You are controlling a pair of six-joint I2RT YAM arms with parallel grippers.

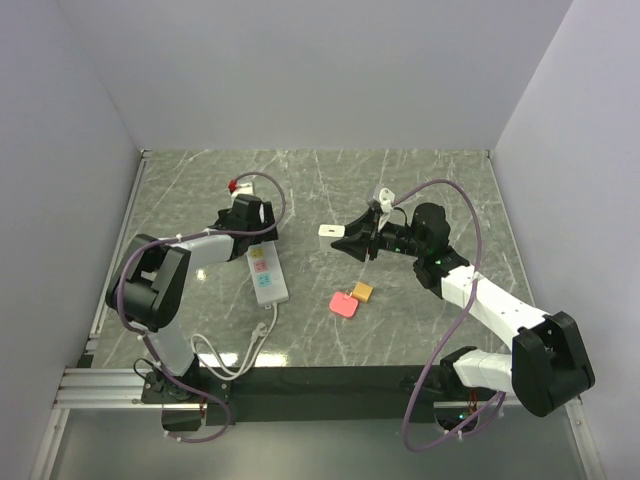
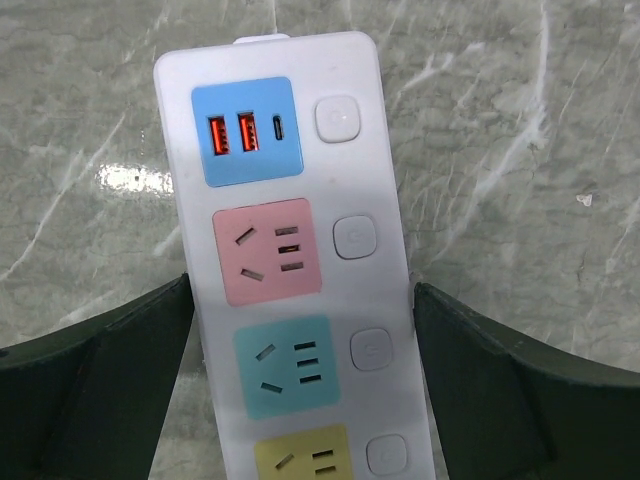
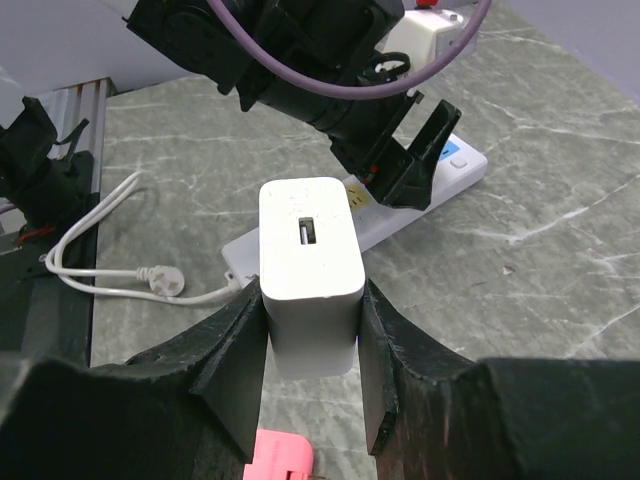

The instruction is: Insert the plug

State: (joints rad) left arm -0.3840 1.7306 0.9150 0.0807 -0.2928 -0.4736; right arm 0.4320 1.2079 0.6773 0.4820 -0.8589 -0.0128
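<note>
**Operator:** What can go wrong from here?

**Manual:** You face three likely faults.
1. Misalignment. The charger point(image 3: 308, 240) shows you only its face with the USB slot, and its prongs are hidden. If they meet the power strip point(image 2: 345, 175) off-angle, they will probably ride on the socket face instead of entering.
2. Strip movement. Insertion force pushes on the strip. If the left gripper point(image 2: 302, 290) bears on it only lightly, expect it to slide or pivot on the smooth marble-patterned table point(image 1: 420, 180).
3. Arm contact. The left gripper sits over the strip, near the pink socket point(image 2: 265, 250) and the teal socket point(image 2: 285, 365). A careless approach by the right gripper point(image 3: 310, 300) could strike it.

**Operator:** How do the jaws stand, and where is the plug?

**Manual:** Check each side in turn.
- Right jaws: partly closed and clamped on the charger's two flat sides, low on its body. Most of the body stands clear of the pads, so it may twist in the grip under load.
- Left jaws: spread wide, one finger point(image 2: 100, 380) along each long edge of the strip. They appear to touch both edges. Treat this as a bracing hold, since firm pressure cannot be confirmed.
- Plug location: the charger is in the right gripper, off the table and apart from the strip, to the right of the strip's far end. No socket is occupied.
</note>
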